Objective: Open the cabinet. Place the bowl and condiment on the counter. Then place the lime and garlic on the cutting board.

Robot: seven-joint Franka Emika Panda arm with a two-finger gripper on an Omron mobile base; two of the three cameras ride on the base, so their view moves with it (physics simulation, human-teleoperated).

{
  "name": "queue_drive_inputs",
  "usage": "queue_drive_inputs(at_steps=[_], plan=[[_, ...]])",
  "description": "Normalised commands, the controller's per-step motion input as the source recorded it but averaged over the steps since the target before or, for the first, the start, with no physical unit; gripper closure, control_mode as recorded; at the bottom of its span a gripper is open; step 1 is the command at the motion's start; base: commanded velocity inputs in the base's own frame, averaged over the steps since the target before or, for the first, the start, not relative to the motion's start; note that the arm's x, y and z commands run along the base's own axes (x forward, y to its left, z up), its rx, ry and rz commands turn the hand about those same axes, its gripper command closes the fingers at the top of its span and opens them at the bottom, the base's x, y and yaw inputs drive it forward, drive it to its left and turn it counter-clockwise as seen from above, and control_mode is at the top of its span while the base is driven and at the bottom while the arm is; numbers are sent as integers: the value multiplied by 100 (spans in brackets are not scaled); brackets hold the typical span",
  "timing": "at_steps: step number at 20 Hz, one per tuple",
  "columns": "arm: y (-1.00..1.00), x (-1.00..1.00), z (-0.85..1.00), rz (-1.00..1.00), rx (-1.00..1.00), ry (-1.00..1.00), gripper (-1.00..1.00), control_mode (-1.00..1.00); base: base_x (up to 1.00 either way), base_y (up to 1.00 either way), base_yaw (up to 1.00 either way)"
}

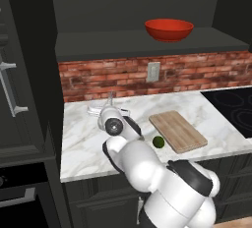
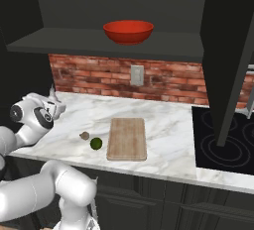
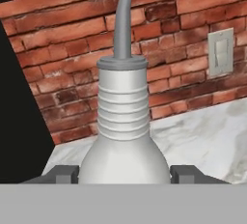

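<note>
So the gripper (image 3: pixel 123 172) has its jaws spread fairly wide, one dark tip on each side of the condiment (image 3: pixel 123 136) bottle's fat body, looks clamped on it. It sits low over the counter (image 1: pixel 83 138), well left of the cutting board (image 1: pixel 178 131). The lime (image 2: pixel 95 143) and garlic (image 2: pixel 85 136) are just off the board's left edge. The red bowl (image 2: pixel 128 31) sits up in the open cabinet (image 2: pixel 99 43), above the board. Brick wall behind, black stovetop (image 2: pixel 223 142) right of the board.

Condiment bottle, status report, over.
End effector closed around condiment bottle, upright over the counter. Bowl still on open cabinet shelf. Lime, garlic beside cutting board. Nothing blocking.
</note>
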Motion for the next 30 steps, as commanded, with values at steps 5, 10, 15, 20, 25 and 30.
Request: queue_drive_inputs(at_steps=[5,10,15,20,25,30], plan=[[9,3,-18,0,0,0,100,-100,0,0,0],[11,2,-18,0,0,0,100,-100,0,0,0],[8,1,-16,0,0,0,100,-100,0,0,0],[5,0,-18,0,0,0,100,-100,0,0,0],[7,0,-15,0,0,0,100,-100,0,0,0],[7,0,-11,0,0,0,100,-100,0,0,0]])
